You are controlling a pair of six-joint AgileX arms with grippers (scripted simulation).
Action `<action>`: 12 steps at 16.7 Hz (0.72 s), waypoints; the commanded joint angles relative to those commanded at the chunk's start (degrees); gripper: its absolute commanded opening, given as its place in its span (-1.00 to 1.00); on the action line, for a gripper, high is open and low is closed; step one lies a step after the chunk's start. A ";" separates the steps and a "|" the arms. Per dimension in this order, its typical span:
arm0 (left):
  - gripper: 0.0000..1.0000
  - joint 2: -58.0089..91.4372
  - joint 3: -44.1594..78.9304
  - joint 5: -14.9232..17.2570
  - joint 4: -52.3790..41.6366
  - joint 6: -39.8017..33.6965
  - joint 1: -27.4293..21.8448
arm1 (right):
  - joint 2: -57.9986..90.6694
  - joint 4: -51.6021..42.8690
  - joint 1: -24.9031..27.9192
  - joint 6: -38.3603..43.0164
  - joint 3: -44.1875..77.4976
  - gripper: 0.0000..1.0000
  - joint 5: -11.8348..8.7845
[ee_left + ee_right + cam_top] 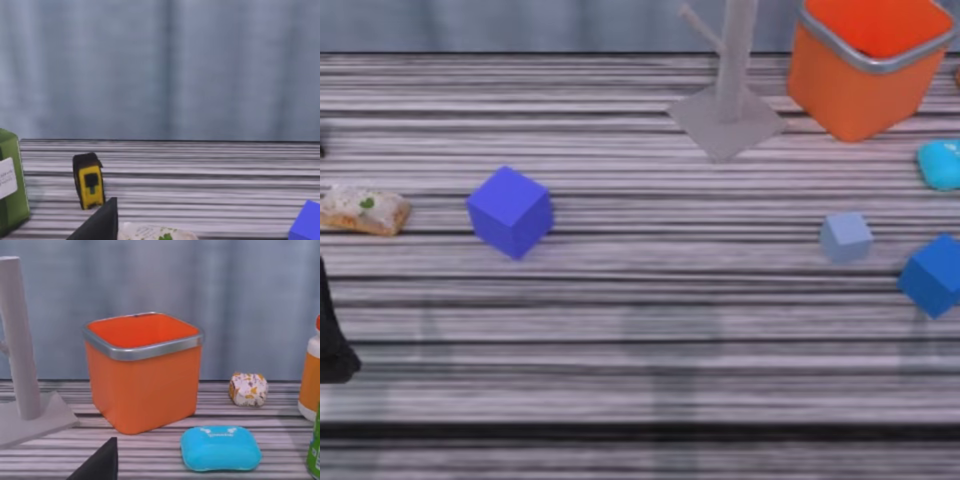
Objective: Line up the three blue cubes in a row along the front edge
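top view: large indigo cube sits left of centre, mid-table. small grey-blue cube right, royal-blue cube just beyond it at right border. all three scattered, well apart from front edge; no row begun. left arm parked at left border, fingers unseen, cannot tell. right arm out of sight.

left wrist view: dark finger tip low in shot, nothing held visibly; indigo cube corner only.

right wrist view: orange bin, cyan soap; no cubes, likely idle pose.
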 joint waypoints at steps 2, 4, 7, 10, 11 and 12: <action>1.00 0.00 0.00 0.00 0.00 0.00 0.00 | 0.00 0.00 0.00 0.00 0.00 1.00 0.00; 1.00 0.00 0.00 0.00 0.00 0.00 0.00 | 1.72 -1.12 0.38 0.06 1.74 1.00 -0.12; 1.00 0.00 0.00 0.00 0.00 0.00 0.00 | 8.81 -5.49 1.54 0.28 8.89 1.00 -0.27; 1.00 0.00 0.00 0.00 0.00 0.00 0.00 | 21.33 -12.53 3.05 0.57 20.75 1.00 -0.21; 1.00 0.00 0.00 0.00 0.00 0.00 0.00 | 26.66 -15.36 3.61 0.67 25.38 1.00 -0.16; 1.00 0.00 0.00 0.00 0.00 0.00 0.00 | 32.52 -18.39 4.20 0.76 30.23 1.00 -0.10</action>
